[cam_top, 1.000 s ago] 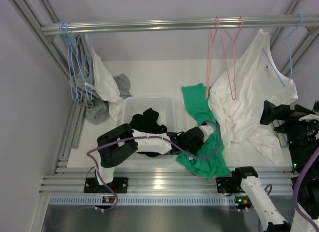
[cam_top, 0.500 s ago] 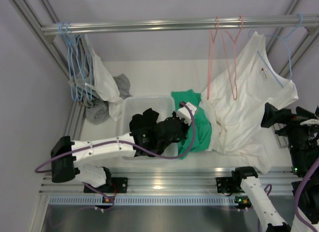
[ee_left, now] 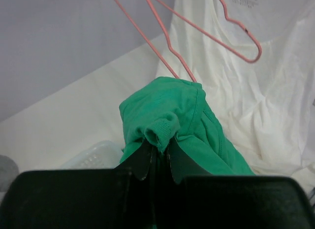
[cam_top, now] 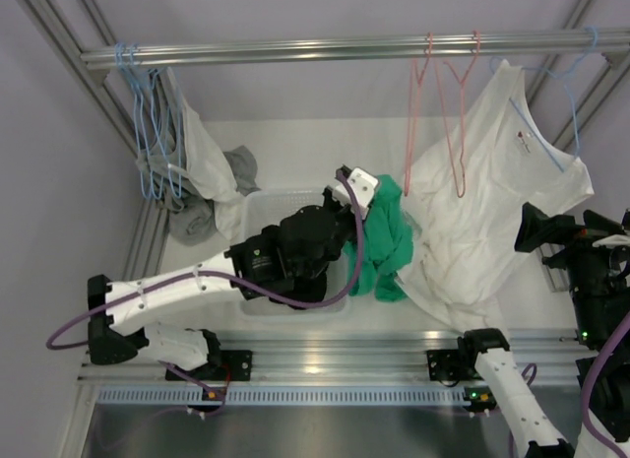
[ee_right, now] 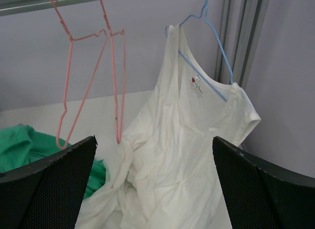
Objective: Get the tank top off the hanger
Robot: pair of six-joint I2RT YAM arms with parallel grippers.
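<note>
Green tank top (cam_top: 384,241) hangs beside basket (cam_top: 266,204) rim, pinched in left jaws; right jaws gape empty.

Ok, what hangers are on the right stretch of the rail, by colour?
pink hangers, bare: 2
blue hanger, carrying the white tank top: 1
Total: 3

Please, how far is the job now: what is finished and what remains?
Done: the green top is off, and the pink hangers hang bare. In hand: the left fingers are shut on it beside the basket. Remaining: a white top hangs on the blue hanger; the right fingers are open, empty.
</note>
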